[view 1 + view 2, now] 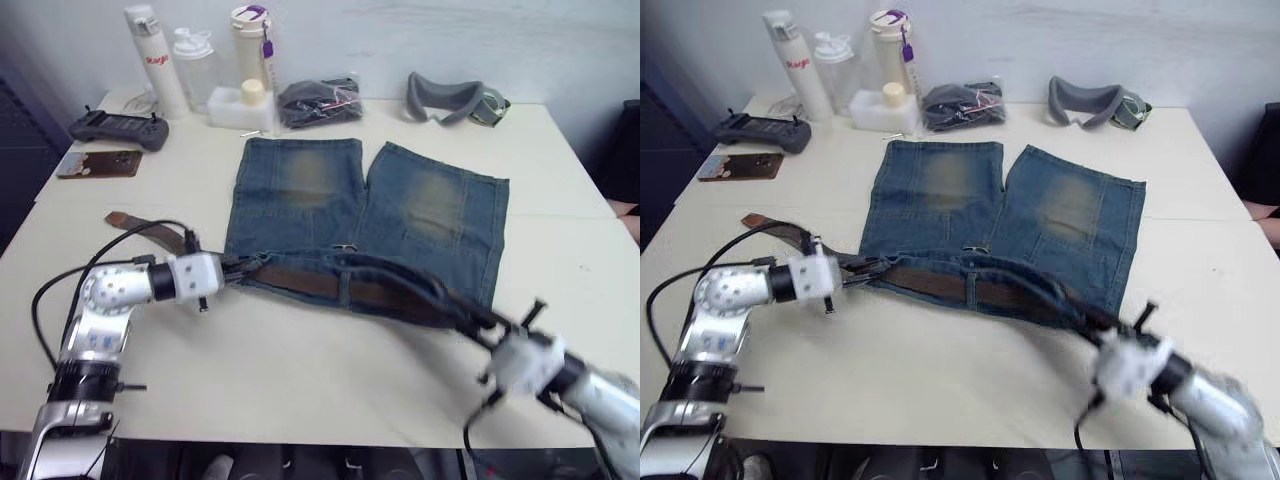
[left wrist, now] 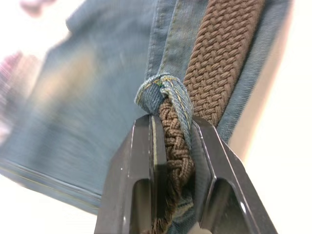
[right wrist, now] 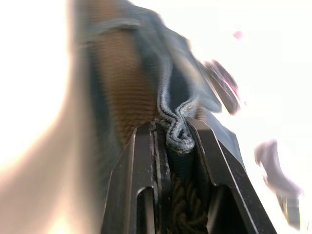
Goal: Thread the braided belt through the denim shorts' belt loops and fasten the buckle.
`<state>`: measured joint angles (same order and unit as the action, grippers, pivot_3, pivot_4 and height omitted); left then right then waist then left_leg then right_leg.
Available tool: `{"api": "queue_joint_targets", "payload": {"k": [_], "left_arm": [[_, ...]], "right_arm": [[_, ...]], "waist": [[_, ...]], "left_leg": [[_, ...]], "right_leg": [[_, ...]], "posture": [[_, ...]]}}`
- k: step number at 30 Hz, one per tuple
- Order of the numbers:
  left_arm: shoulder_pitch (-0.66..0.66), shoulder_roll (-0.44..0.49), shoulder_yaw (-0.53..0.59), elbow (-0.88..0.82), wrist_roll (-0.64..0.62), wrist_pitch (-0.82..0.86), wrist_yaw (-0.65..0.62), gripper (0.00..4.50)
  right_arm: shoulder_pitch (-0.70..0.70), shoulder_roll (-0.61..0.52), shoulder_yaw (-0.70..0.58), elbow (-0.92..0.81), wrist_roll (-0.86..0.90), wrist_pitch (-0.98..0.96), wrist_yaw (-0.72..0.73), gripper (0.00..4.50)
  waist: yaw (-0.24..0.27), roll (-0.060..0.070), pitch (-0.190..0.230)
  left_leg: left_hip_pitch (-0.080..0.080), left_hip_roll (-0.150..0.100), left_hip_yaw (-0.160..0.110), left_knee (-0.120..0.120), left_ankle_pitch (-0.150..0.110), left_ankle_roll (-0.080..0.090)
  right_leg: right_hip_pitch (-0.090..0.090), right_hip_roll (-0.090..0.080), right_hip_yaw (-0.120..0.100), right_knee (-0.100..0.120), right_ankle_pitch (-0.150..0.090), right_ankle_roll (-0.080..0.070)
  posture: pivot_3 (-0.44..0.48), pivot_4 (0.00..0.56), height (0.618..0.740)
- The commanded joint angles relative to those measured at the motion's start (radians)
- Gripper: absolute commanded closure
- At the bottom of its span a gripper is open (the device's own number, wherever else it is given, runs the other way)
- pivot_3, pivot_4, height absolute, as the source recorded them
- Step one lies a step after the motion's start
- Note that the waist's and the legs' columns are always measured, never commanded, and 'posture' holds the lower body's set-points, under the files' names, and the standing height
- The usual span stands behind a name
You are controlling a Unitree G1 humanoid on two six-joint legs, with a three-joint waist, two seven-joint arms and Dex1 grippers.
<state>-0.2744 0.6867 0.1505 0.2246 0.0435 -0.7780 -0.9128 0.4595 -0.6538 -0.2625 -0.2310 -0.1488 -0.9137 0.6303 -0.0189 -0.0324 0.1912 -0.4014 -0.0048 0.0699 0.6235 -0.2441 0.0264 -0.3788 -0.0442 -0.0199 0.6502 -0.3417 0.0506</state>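
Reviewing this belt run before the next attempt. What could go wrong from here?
1. The left end effector clamps the belt together with a belt loop; pulling could drag the shorts instead of sliding the belt.
2. The right end effector pinches bunched denim with the braid, lifting the waistband, so the shorts may shift.
3. The belt's loose end trails off to the left, so it may snag the left arm's cable.

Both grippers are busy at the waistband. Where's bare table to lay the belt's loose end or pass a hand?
Bare table runs along the near edge, below the denim shorts, between the left gripper and right gripper. Also bare: right of the shorts. Crowded: the far edge, with bottles, controller and goggles.
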Motion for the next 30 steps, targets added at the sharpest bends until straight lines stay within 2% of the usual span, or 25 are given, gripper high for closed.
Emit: {"api": "queue_joint_targets", "payload": {"k": [1,3,4,6,8,9,12,13,15,16,17,21,23,25,27,30], "left_arm": [[0.09,0.046,0.07,0.016,0.044,-0.306,0.1,4.15],[0.158,0.062,0.076,0.076,0.114,-0.437,0.141,4.15],[0.179,0.067,0.08,0.098,0.147,-0.476,0.164,4.15],[0.22,0.08,0.082,0.133,0.165,-0.438,0.201,4.15],[0.273,0.119,0.071,0.186,0.067,-0.395,0.21,3.1],[0.313,0.151,0.057,0.205,0.009,-0.421,0.208,2.8],[0.391,0.221,0.046,0.244,-0.09,-0.458,0.207,1.3],[0.401,0.237,0.052,0.257,-0.116,-0.446,0.208,0.9],[0.418,0.27,0.091,0.279,-0.18,-0.39,0.212,0.05],[0.422,0.285,0.118,0.294,-0.206,-0.361,0.216,0.05],[0.433,0.303,0.146,0.309,-0.23,-0.34,0.214,0.05],[0.401,0.337,0.236,0.417,-0.253,-0.206,0.255,0.05],[0.328,0.33,0.256,0.419,-0.264,-0.074,0.301,0.05],[0.267,0.309,0.259,0.35,-0.28,0.077,0.348,0.05],[0.185,0.261,0.201,0.161,-0.34,0.348,0.38,0.05],[0.123,0.192,0.045,-0.16,-0.449,0.764,0.361,0.05]], "right_arm": [[0.061,0.024,-0.059,0.134,-0.142,-0.331,-0.074,4.26],[0.072,0.036,-0.068,0.225,-0.232,-0.422,-0.106,4.26],[0.071,0.037,-0.071,0.261,-0.268,-0.45,-0.119,4.26],[0.06,0.019,-0.106,0.367,-0.303,-0.401,-0.171,3.19],[0.054,-0.031,-0.155,0.499,-0.308,-0.405,-0.232,2.31],[0.057,-0.063,-0.18,0.562,-0.324,-0.447,-0.258,1.87],[0.061,-0.134,-0.224,0.693,-0.358,-0.509,-0.332,0.26],[0.057,-0.154,-0.233,0.732,-0.365,-0.507,-0.355,0.0],[0.035,-0.2,-0.262,0.831,-0.348,-0.443,-0.42,0.0],[0.021,-0.219,-0.272,0.869,-0.335,-0.409,-0.448,0.0],[0.002,-0.237,-0.276,0.906,-0.317,-0.385,-0.473,0.0],[-0.057,-0.258,-0.239,0.915,-0.211,-0.333,-0.5,0.0],[-0.084,-0.246,-0.205,0.811,-0.13,-0.281,-0.479,0.0],[-0.103,-0.235,-0.172,0.684,-0.055,-0.213,-0.451,0.0],[-0.133,-0.227,-0.094,0.454,0.076,-0.055,-0.389,0.0],[-0.21,-0.228,0.046,0.194,0.235,0.219,-0.271,0.0]], "waist": [[-0.006,0.001,0.0],[-0.008,0.006,-0.005],[-0.009,0.007,-0.006],[-0.008,0.007,-0.007],[-0.009,0.007,-0.007],[-0.012,0.007,-0.007],[-0.012,0.005,-0.008],[-0.011,0.005,-0.008],[-0.006,0.005,-0.009],[-0.006,0.005,-0.008],[-0.007,0.005,-0.008],[-0.01,0.005,-0.008],[-0.011,0.007,-0.007],[-0.011,0.007,-0.007],[-0.009,0.007,-0.007],[-0.008,0.006,-0.007]], "left_leg": [[0.008,0.001,0.001,-0.004,-0.001,-0.001],[0.016,0.004,0.002,-0.013,-0.001,-0.001],[0.016,0.004,0.003,-0.014,-0.001,-0.001],[0.018,0.004,0.006,-0.014,-0.002,0.0],[0.017,0.004,0.006,-0.013,-0.004,0.0],[0.017,0.004,0.006,-0.013,-0.005,0.0],[0.019,0.005,0.006,-0.013,-0.006,-0.001],[0.02,0.005,0.006,-0.013,-0.006,-0.001],[0.023,0.005,0.006,-0.013,-0.007,-0.001],[0.026,0.005,0.006,-0.013,-0.007,-0.001],[0.028,0.005,0.007,-0.012,-0.007,-0.001],[0.032,0.006,0.01,-0.013,-0.006,0.0],[0.032,0.007,0.011,-0.012,-0.006,0.0],[0.032,0.008,0.012,-0.012,-0.005,0.0],[0.032,0.008,0.013,-0.01,-0.005,0.0],[0.03,0.008,0.013,-0.01,-0.005,0.0]], "right_leg": [[0.009,0.0,0.0,-0.007,0.0,0.0],[0.022,0.001,-0.001,-0.023,0.0,-0.001],[0.022,0.001,-0.001,-0.024,-0.001,-0.003],[0.02,0.0,0.0,-0.022,0.0,-0.001],[0.018,0.0,0.0,-0.02,0.0,0.0],[0.018,0.0,0.0,-0.019,0.0,-0.001],[0.019,0.0,-0.001,-0.019,-0.002,-0.002],[0.02,0.0,-0.001,-0.02,-0.002,-0.002],[0.025,0.0,0.0,-0.021,-0.001,-0.002],[0.029,-0.001,-0.001,-0.022,-0.003,-0.005],[0.032,-0.002,-0.001,-0.023,-0.01,-0.017],[0.037,-0.003,0.0,-0.026,-0.01,-0.017],[0.036,-0.003,0.0,-0.023,-0.012,-0.017],[0.034,-0.003,-0.001,-0.02,-0.012,-0.016],[0.032,-0.003,-0.001,-0.012,-0.006,-0.001],[0.028,-0.003,-0.001,-0.004,-0.008,-0.001]], "posture": [[0.0,0.15,0.738],[0.0,0.15,0.738],[0.0,0.15,0.738],[0.0,0.15,0.738],[0.0,0.15,0.738],[0.0,0.15,0.738],[0.0,0.15,0.738],[0.0,0.15,0.738],[0.0,0.15,0.738],[0.0,0.15,0.738],[0.0,0.15,0.738],[0.0,0.15,0.738],[0.0,0.15,0.738],[0.0,0.15,0.738],[0.0,0.15,0.738],[0.0,0.15,0.738]]}}
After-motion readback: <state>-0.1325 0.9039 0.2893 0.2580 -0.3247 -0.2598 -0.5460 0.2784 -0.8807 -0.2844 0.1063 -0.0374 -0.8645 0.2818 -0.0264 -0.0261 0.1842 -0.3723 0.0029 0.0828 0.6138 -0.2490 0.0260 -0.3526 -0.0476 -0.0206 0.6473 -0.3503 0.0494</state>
